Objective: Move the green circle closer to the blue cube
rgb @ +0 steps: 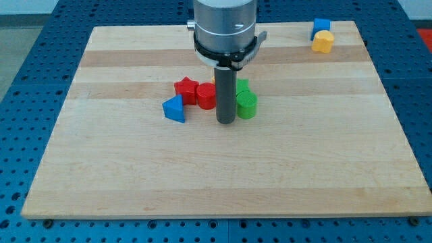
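Observation:
The green circle is a short green cylinder near the board's middle. My tip stands right at its left side, touching or nearly touching it. The blue cube sits far off at the view's top right, near the board's edge. The rod hides part of the blocks behind it.
A second green block sits just above the green circle. A red cylinder, a red star and a blue triangle lie left of my tip. A yellow block sits just below the blue cube. A sliver of orange shows behind the rod.

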`<move>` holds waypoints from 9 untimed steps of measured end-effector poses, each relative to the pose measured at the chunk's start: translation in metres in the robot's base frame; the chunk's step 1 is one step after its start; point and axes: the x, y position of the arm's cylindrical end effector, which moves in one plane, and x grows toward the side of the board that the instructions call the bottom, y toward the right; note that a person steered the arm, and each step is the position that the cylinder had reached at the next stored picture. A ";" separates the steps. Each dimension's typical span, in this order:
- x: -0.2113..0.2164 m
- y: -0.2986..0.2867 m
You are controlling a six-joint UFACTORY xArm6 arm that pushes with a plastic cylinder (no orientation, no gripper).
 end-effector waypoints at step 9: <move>-0.068 0.015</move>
